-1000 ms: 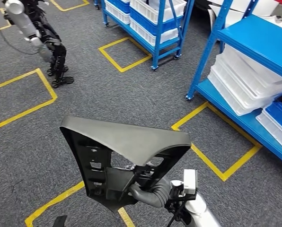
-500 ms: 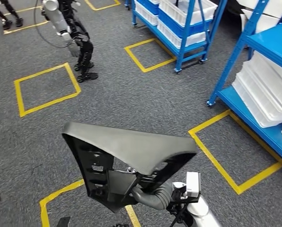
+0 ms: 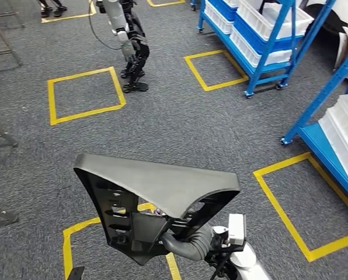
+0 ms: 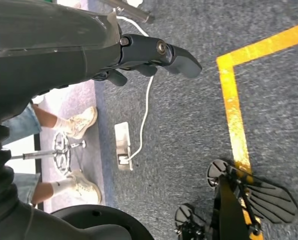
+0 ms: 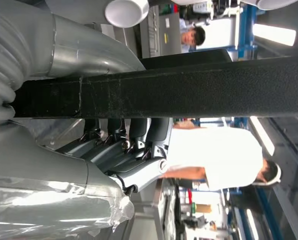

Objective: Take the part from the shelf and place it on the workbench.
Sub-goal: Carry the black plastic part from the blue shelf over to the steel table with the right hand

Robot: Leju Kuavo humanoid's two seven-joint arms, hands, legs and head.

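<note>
The part (image 3: 163, 186) is a large dark grey plastic panel with a smooth curved top and a ribbed black underside, held up in front of me in the head view. My right hand (image 3: 185, 242) grips it from below at its lower edge. In the right wrist view the part's black edge (image 5: 196, 90) runs across the picture, clamped between the thumb and the fingers of my right hand (image 5: 132, 145). My left hand (image 4: 155, 52) hangs over the grey carpet with its fingers stretched out, holding nothing.
Another humanoid robot (image 3: 128, 41) stands far ahead. Blue shelves (image 3: 260, 35) with white bins stand at the back right, and a second blue shelf (image 3: 331, 140) is close on the right. Yellow squares (image 3: 84, 96) mark the carpet. A person's legs (image 4: 70, 125) are near.
The whole scene has slid to the right, so the camera has turned left. The part stays in my right hand at the same place in view.
</note>
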